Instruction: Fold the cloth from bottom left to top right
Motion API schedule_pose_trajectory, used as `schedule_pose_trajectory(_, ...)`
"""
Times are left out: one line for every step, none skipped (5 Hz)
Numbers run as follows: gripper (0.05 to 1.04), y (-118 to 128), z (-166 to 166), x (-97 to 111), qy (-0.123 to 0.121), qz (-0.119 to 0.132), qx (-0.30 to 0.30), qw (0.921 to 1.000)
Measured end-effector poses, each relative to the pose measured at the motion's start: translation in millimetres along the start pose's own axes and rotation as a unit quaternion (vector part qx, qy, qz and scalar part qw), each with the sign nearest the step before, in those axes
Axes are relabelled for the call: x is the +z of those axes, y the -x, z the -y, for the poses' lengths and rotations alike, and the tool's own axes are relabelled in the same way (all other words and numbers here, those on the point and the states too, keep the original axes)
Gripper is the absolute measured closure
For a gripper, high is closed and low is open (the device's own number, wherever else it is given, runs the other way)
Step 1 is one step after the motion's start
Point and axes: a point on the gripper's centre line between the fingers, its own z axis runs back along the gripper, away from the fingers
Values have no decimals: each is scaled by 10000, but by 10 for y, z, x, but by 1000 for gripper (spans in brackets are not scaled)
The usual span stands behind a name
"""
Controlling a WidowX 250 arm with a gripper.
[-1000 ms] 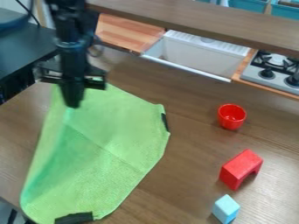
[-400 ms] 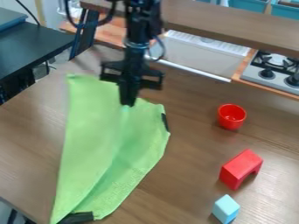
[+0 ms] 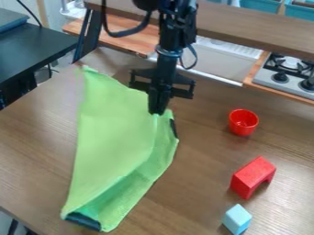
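Your black gripper [image 3: 157, 113] hangs at the upper middle of the view, pointing down over the upper right part of the green cloth [image 3: 116, 133]. Its fingers are closed on the cloth, pinching a bit of fabric at their tips. The cloth lies on the left half of the brown wooden table [image 3: 202, 202], partly doubled: you see a smooth upper layer slanting from the pinch down to the lower left, and beneath it a strip of the under layer along the lower right side. You can note two dark patches on the cloth, the right patch [image 3: 173, 128] at its edge just beside the fingertips, the lower patch [image 3: 83, 221] at its bottom end; whether either bears writing is too small for you to tell.

To the right of the cloth, apart from it, you find a red cup [image 3: 243, 122] standing upright, a red arch block [image 3: 252, 177] nearer the camera, and a light blue block [image 3: 237, 219] near the arch. Beyond the table lie a pale sink [image 3: 215, 62] and, farther right, a stove [image 3: 287, 73] with dark knobs. At upper left you see a black table [image 3: 40, 48].
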Motion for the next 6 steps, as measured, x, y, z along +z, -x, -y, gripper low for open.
schedule_pose_trajectory(840,-67,153,-52,-107,47,-172,9998)
schedule_pose_trajectory(545,-98,185,-60,-173,96,-252,9995)
schedule_pose_trajectory(268,-136,209,-73,-101,237,-442,9987)
schedule_pose_trajectory(78,-112,206,-23,38,408,-1082,9933)
schedule_pose_trajectory(81,-118,37,124,151,820,-2005,9761)
schedule_pose_trajectory(83,-130,-483,341,51,1393,-2973,9446)
